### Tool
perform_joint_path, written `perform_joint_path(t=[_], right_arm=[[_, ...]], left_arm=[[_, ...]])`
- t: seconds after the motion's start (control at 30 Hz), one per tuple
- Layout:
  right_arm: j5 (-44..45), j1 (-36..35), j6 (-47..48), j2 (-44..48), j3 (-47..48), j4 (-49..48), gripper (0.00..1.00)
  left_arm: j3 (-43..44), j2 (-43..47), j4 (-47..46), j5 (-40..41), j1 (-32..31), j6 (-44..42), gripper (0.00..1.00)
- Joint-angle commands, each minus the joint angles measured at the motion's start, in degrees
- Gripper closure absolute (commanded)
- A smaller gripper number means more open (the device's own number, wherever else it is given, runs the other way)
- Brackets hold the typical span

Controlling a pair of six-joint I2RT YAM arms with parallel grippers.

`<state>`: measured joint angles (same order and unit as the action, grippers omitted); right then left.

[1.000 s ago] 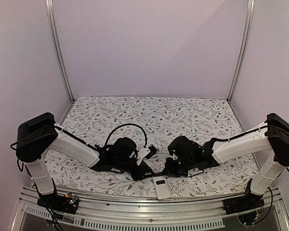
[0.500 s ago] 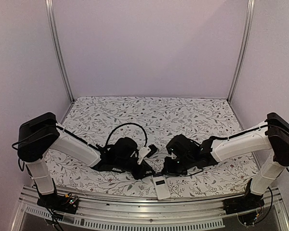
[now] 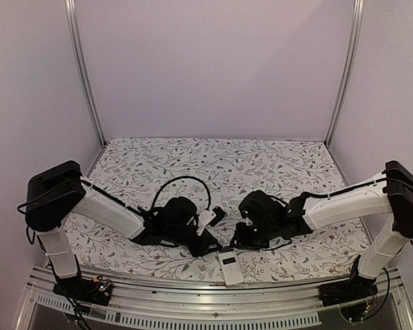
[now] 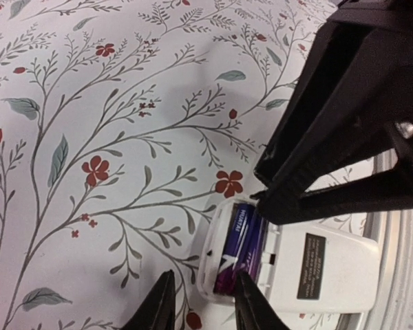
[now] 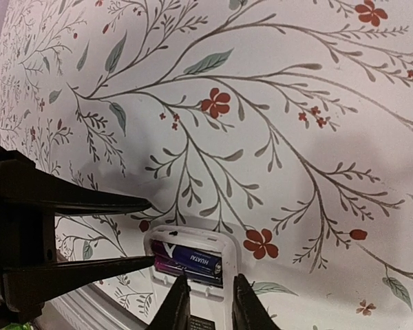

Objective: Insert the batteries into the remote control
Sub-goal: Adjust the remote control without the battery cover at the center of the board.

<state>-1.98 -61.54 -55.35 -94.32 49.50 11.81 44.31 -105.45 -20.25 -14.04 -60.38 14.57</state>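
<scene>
Left wrist, not top, shows batteries (image 4: pixel 238 240).

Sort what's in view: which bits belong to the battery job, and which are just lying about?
Job:
remote
batteries in its slot
left pincer
right pincer

Just there:
flowered cloth
metal rail at the near edge

The remote (image 4: pixel 316 268) is lying back-up on the floral cloth (image 4: pixel 89 103), just beside the metal rail (image 4: pixel 403 275). Its slot is standing uncovered, with two purple-blue batteries (image 4: pixel 237 237) sitting inside. The left gripper (image 4: pixel 205 302) is hovering at the slot end with its fingers (image 4: pixel 162 306) slightly apart. The right gripper (image 4: pixel 261 203) is reaching in from the right, its black fingers spreading at the slot's far edge.
</scene>
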Motion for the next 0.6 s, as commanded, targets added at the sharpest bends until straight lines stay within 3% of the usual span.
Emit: perform_joint_path(t=[0.0,0.57], right_arm=[[1.6,0.2,0.5,0.8,1.7,1.6,0.74],[-1.1,0.0,1.4,-4.7,1.3,-1.2,0.81]], left_arm=[[0.6,0.0,0.8,0.6,-0.5,-1.1,0.71],[0.3,-0.1,1.2,0.4,-0.6,-0.9,0.71]])
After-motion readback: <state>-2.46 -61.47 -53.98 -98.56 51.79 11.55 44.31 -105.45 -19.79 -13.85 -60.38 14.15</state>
